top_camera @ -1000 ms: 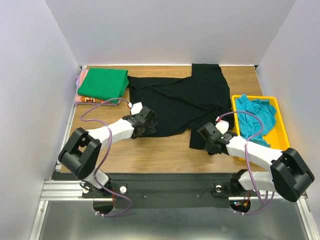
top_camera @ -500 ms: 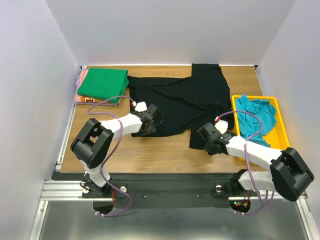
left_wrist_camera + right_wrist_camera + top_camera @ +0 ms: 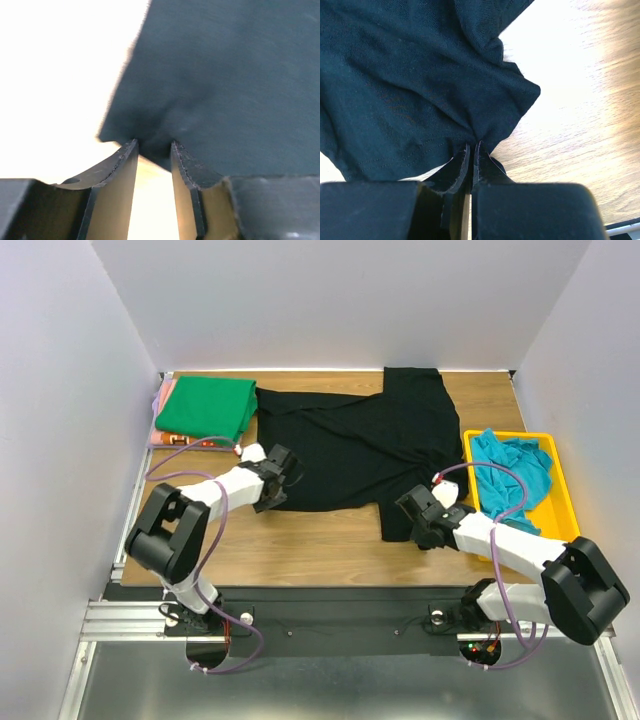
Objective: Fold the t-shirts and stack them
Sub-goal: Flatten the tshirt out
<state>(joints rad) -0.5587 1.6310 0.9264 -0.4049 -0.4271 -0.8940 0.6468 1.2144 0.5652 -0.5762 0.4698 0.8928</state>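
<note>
The black t-shirt point(image 3: 360, 440) lies spread over the middle of the wooden table. My left gripper point(image 3: 285, 478) is at its near-left corner, and in the left wrist view point(image 3: 154, 144) the fingertips pinch a pucker of black cloth point(image 3: 225, 75). My right gripper point(image 3: 408, 515) is shut on the near-right corner, the jaws tight on bunched cloth point(image 3: 410, 85) in the right wrist view point(image 3: 472, 146). The green t-shirt point(image 3: 205, 407) lies folded at the back left on the orange-pink one point(image 3: 163, 436). The teal-blue t-shirt point(image 3: 512, 468) lies crumpled.
The teal-blue shirt fills a yellow plastic tray point(image 3: 566, 495) at the right edge. White walls stand close on the left, back and right. Bare wood point(image 3: 320, 540) shows between the shirt's near hem and the arm bases.
My left gripper has moved left to the shirt's near-left corner and partly closed its jaws. The right gripper has stayed put on its corner.
</note>
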